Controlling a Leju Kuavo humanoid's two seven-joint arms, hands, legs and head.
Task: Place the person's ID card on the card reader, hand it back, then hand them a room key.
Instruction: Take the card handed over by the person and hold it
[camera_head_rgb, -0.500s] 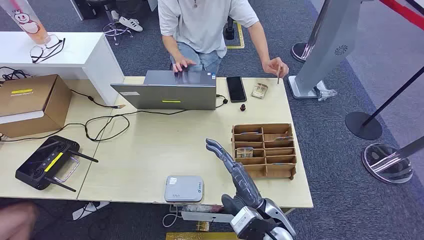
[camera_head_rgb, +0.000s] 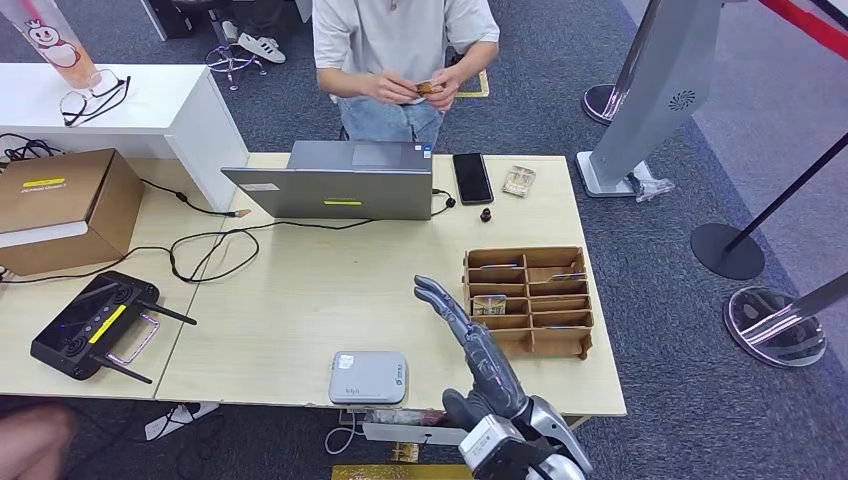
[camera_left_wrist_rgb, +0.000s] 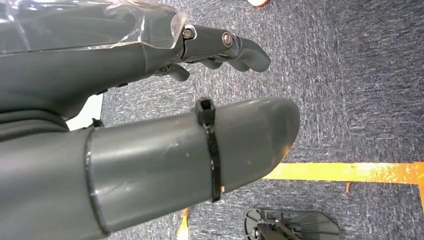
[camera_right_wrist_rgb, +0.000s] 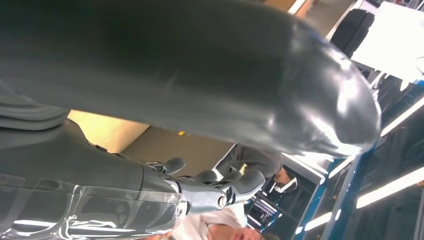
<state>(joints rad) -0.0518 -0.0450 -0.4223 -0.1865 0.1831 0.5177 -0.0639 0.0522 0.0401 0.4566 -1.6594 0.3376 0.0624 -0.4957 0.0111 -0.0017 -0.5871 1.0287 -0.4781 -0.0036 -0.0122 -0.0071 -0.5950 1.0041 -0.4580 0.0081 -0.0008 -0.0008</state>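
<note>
**Waiting with an empty hand for the ID card**

The counter (camera_head_rgb: 300, 300) stretches in front of me, and across it sits the person (camera_head_rgb: 400, 45), both of their hands together at chest height around a small tan ID card (camera_head_rgb: 431, 88). It is well away from me, beyond the open laptop (camera_head_rgb: 340, 182). Nearer, on my right, sits the wooden compartment tray (camera_head_rgb: 528, 300) with what look like key cards lying in its slots, and at the near edge, just left of my arm, the grey card reader (camera_head_rgb: 368, 376).

My right hand (camera_head_rgb: 470, 335) is raised above the counter between reader and tray, fingers stretched out and apart, holding nothing. My left hand (camera_left_wrist_rgb: 220, 47) hangs beside me over the carpet, fingers loosely extended, also empty.

I judge the card light, thin, stiff and slick, so it will slide if I only press it. I would pinch it by a short edge, thumb on one face, fingers on the other, leaving most of it free to lie flat on the reader.
</note>
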